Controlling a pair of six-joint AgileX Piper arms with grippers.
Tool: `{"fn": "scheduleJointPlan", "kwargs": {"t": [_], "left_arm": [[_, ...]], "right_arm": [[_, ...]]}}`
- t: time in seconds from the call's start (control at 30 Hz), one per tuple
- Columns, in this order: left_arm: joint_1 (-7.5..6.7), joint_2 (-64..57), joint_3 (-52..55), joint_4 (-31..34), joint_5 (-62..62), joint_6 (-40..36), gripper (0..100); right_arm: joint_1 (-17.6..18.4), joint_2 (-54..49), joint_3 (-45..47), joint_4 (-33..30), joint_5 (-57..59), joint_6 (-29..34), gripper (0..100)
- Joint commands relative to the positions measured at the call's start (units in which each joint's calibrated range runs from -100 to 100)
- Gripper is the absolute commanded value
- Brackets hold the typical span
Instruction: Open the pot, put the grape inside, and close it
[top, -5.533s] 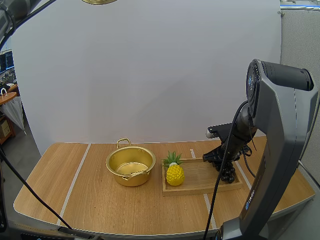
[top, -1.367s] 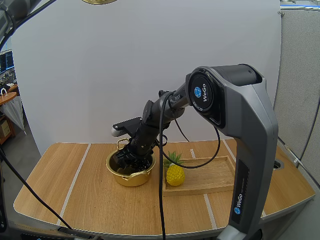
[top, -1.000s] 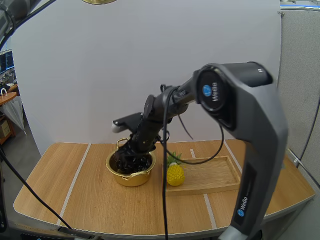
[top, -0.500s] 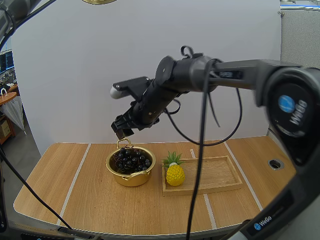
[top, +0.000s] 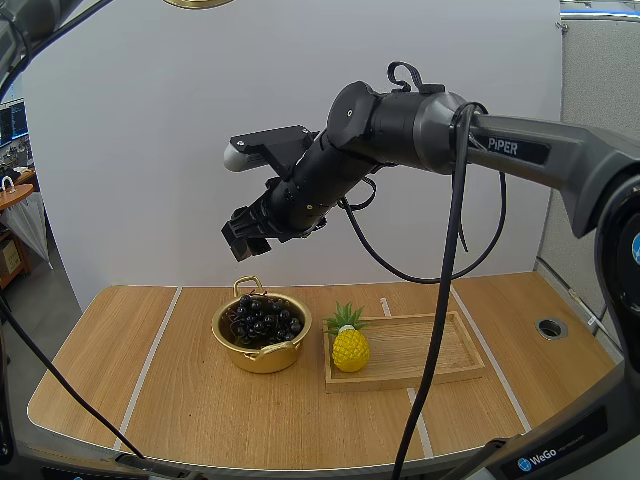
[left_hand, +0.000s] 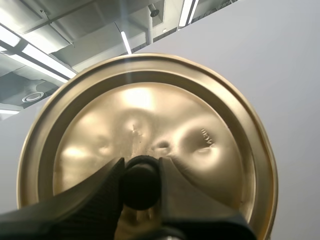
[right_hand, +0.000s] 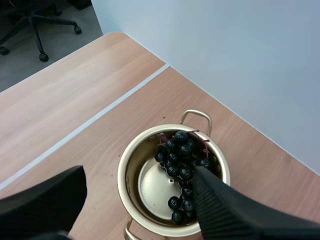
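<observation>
A wooden table (top: 100, 380) with pale stripes across it carries everything, and a plain white screen stands behind it. The gold pot (top: 262, 358) sits near the table's middle with no lid on it, one loop handle at its far side. The bunch of grapes (top: 262, 318) lies inside the pot, dark berries heaped toward the far wall, with some bare gold floor showing on the near side in the right wrist view. Just beside the pot, a toy pineapple (top: 349, 348) stands upright on the nearer end of a wooden tray (top: 420, 350).

The right gripper (top: 250, 232) hangs well above the pot, its two fingers spread apart and holding nothing; its camera looks down at a slant into the pot between them. The left gripper (left_hand: 141, 172) is clamped on the black knob (left_hand: 141, 182) of the lid (left_hand: 200, 125), the tips pinching the knob from both sides. The lid is high above the pot, its gold edge at the top of the high view.

By my reading, two of three steps are done: the pot is open and the grapes are in. What remains is closing. The left arm must bring the lid down, centre it over the rim and release it, once the right arm is clear of that path.
</observation>
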Motion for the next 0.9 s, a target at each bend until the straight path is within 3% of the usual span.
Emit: {"fn": "scheduleJointPlan", "kwargs": {"t": [0.0,0.03,0.1,0.13,0.17,0.6,0.87], "left_arm": [[-0.15,-0.4,-0.6,0.0,-2.4,-0.7,0],[-0.15,-0.4,-0.6,0.0,-2.4,-0.7,0],[-0.15,-0.4,-0.6,0.0,-2.4,-0.7,0],[-0.15,-0.4,-0.6,0.0,-2.4,-0.7,0],[-0.15,-0.4,-0.6,0.0,-2.4,-0.7,0],[-0.15,-0.4,-0.6,0.0,-2.4,-0.7,0],[-0.15,-0.4,-0.6,0.0,-2.4,-0.7,0]], "right_arm": [[-0.2,-0.2,0.1,-0.1,-2.5,0.1,100],[-0.2,-0.2,0.1,-0.1,-3.0,0.1,86],[-0.2,-0.2,0.1,0.3,-2.8,0.0,43],[-0.2,-0.2,0.1,0.4,-2.8,0.0,15],[-0.2,-0.2,0.1,0.4,-2.8,0.0,0],[-0.2,0.1,0.1,0.9,-5.4,-0.1,0],[1.2,9.6,0.1,2.0,-14.1,-1.7,0]]}}
